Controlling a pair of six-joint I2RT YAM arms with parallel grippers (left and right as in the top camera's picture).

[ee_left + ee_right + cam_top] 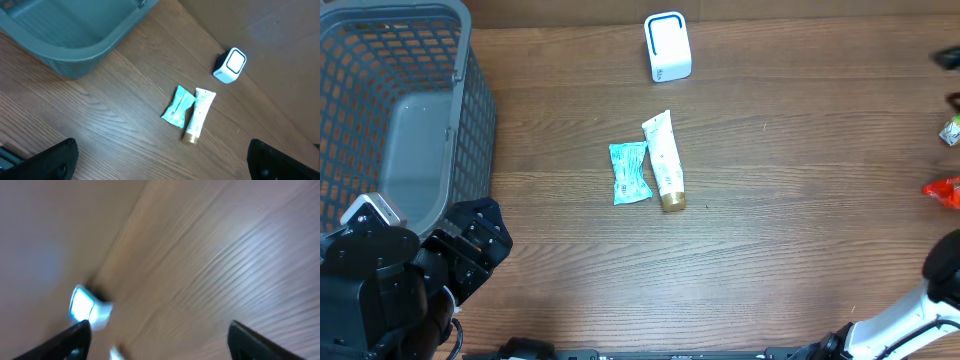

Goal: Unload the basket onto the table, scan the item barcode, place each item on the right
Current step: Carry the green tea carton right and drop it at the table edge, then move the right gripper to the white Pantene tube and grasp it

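Left gripper (161, 150): released; its two dark fingers (50, 160) sit far apart at the lower corners of the left wrist view, with only bare wood between them

Right gripper (160, 330): released; the right wrist view is smeared by motion blur, but its dark fingers (75, 337) stand wide apart at the lower corners and hold nothing

Left arm (400, 290): black, bulky, at the near left corner in the overhead view, just beside the basket

Right arm (910, 320): only partly in the overhead view, at the near right corner, well apart from the things in the middle

Table (770, 250): brown wood grain, filling all three views

Basket (470, 110): grey plastic with mesh walls, standing at the far left

Scanner (667, 47): small white box with a blue rounded outline on its face, at the middle of the far edge, well apart from the tube

Tube (665, 160): white with a gold cap, lying flat near the middle of the table, its cap toward the near edge and its crimped end toward the scanner; no gripper is near it

Packet (629, 172): teal and crinkled, lying flat just left of the tube; whether the two touch cannot be told

Barcode: too small to make out on either item

Red wrapper (945, 190): at the right edge, cut off by the frame

Small green-and-white thing (950, 130): also at the right edge, beyond the red wrapper
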